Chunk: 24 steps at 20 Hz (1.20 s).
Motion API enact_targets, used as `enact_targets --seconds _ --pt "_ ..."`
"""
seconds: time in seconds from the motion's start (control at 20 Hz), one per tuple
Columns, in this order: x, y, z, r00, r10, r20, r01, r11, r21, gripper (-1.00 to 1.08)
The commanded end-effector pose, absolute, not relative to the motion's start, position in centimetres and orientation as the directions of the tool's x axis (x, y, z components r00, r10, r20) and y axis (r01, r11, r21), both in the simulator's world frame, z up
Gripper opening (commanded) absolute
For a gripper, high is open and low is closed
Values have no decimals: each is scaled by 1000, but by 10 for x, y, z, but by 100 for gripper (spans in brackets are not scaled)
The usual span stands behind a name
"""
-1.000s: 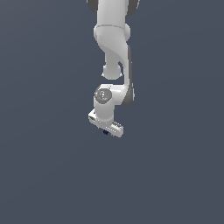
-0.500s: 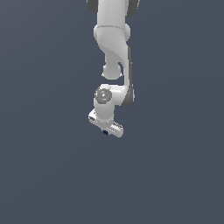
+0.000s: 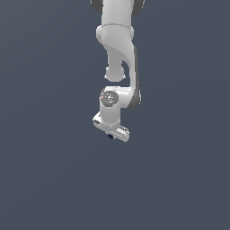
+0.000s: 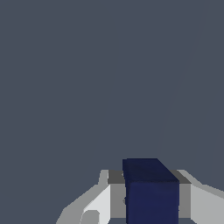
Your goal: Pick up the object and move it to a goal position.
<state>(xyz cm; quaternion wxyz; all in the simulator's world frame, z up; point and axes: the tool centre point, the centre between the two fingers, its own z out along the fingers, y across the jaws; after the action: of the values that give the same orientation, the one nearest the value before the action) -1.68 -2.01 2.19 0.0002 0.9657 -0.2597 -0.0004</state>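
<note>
My hand [image 3: 111, 134] is pinching the dark navy cube [image 4: 151, 192]. In the wrist view the cube sits between my two fingers [image 4: 98, 205], pale pads pressed against its sides, its top face and one side face visible. In the exterior view the same cube is only a dark speck under the white hand, just below the finger bar. My arm [image 3: 117, 49] comes down from the top of the exterior view, the wrist turned so the hand points downward.

Step, as I judge it: the grasp looks made and the carry to the goal is what remains. No goal marker shows in either view, so I cannot say how far off it is.

Risks from here:
- The cube is at least about as wide as my fingertips. A quick swing or a sudden stop could let it slide out of the pinch.
- If the hold is off-centre, the cube could twist between the pads. I cannot tell from these views how centred it is.
- Easing the pinch early would drop it short of the goal.

Surface and room: everything around is a flat slate grey with no edge, no shadow line, nothing else in it. I cannot tell whether the cube touches the surface or hangs above it.
</note>
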Motion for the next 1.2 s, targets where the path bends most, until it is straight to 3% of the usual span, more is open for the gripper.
enact_targets --seconds 0.0,1.15 --pt "-10 -8 29 866 -501 0 -501 -866 0 -100" --pt "84 153 131 866 -501 1 -501 -866 1 -100"
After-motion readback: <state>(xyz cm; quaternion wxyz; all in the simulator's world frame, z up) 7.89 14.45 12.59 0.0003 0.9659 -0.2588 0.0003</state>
